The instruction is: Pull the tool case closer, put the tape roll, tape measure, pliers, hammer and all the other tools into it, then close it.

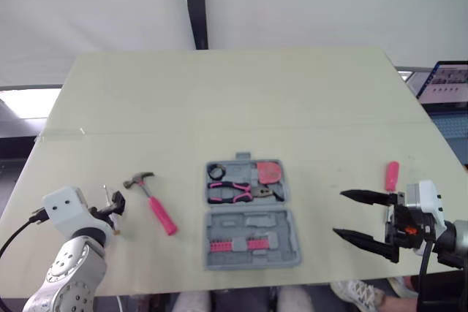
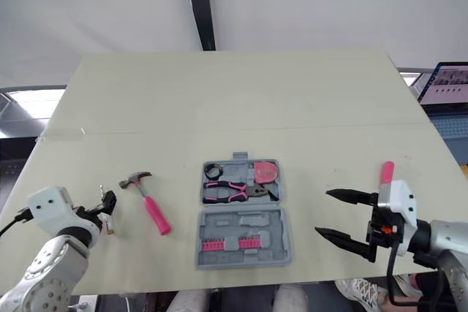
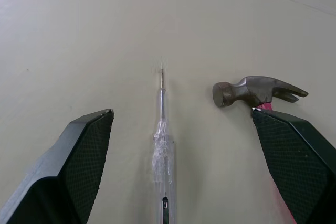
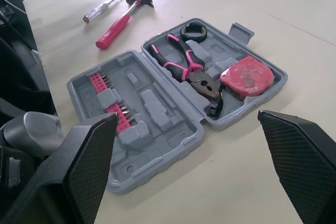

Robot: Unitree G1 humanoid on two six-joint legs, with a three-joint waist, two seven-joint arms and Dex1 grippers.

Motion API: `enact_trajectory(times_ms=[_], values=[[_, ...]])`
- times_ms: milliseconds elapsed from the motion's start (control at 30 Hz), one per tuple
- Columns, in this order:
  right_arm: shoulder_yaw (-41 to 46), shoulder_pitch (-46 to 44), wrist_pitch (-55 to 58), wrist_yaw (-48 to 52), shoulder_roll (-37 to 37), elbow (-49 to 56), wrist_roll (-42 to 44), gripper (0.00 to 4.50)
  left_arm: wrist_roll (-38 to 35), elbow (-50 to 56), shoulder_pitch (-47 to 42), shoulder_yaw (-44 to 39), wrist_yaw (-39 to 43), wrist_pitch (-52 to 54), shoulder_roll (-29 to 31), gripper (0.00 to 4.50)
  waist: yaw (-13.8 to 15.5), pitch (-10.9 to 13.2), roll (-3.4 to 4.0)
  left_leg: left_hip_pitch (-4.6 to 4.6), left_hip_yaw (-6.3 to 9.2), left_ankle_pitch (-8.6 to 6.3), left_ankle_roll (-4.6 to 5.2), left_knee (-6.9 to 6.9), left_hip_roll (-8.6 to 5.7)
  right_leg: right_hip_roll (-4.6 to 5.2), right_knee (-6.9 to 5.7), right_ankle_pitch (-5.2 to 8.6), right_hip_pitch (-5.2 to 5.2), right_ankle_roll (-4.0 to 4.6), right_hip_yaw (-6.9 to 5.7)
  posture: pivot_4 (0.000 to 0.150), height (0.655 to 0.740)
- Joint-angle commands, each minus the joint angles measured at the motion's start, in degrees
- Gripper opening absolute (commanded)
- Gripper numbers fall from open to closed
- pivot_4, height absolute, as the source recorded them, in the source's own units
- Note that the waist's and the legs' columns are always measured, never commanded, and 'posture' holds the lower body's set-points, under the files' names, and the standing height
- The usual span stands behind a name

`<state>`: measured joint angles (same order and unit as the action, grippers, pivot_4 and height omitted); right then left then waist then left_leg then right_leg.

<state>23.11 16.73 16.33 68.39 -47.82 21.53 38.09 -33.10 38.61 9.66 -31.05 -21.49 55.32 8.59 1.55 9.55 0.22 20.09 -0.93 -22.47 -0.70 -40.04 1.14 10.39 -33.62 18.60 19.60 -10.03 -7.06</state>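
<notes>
loading step: your left end effector and right end effector gape wide, empty. next, drop the left onto the clear screwdriver.

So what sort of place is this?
Probably a lab or test setup rather than a workshop: a plain pale table, a white backdrop behind it, and a laptop off to the right.

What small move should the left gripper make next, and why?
Probably lower the left gripper and close on the clear screwdriver: its open fingers straddle it, and it lies on the table beside the hammer, outside the open tool case.
</notes>
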Motion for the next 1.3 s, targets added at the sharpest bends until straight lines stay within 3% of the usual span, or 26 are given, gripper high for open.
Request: enact_trajectory(times_ms=[33, 1033, 1133, 1300], values=[[2.5, 0.3, -0.6, -1.0, 0.1, 1.9, 0.1, 4.50, 1.0, -2.1, -0.4, -0.5, 1.4, 0.9, 0.9, 4.48, 0.0, 0.0, 0.00, -0.01, 0.00, 0.00, 0.00, 0.00, 0.00, 0.00, -0.01, 0.00, 0.00, 0.00, 0.00, 0.150, 0.7400], [3.5, 0.3, -0.3, -2.7, -0.1, 2.8, -0.8, 4.50, 7.9, -14.3, -4.0, 0.3, 8.0, -4.1, 0.3, 4.48, 0.2, -0.1, 0.17, -0.02, 0.00, 0.01, -0.03, 0.01, -0.01, 0.01, 0.00, -0.01, -0.01, -0.02, 0.02, 0.150, 0.7400], [3.5, 0.4, -0.3, -2.9, -0.1, 2.9, -0.8, 4.50, 8.1, -15.7, -4.7, 0.1, 8.6, -4.7, 0.6, 3.59, 0.2, -0.1, 0.23, -0.01, 0.01, 0.02, -0.03, 0.01, -0.01, 0.01, -0.01, -0.01, -0.01, -0.02, 0.01, 0.150, 0.7400], [3.6, 0.4, -0.4, -3.0, -0.1, 2.8, -0.9, 4.50, 8.4, -16.6, -5.5, -0.1, 8.6, -4.5, 0.4, 1.11, 0.5, -0.1, 0.24, -0.01, 0.01, 0.02, -0.03, 0.01, -0.02, 0.01, -0.01, -0.01, -0.01, -0.02, 0.01, 0.150, 0.7400]])
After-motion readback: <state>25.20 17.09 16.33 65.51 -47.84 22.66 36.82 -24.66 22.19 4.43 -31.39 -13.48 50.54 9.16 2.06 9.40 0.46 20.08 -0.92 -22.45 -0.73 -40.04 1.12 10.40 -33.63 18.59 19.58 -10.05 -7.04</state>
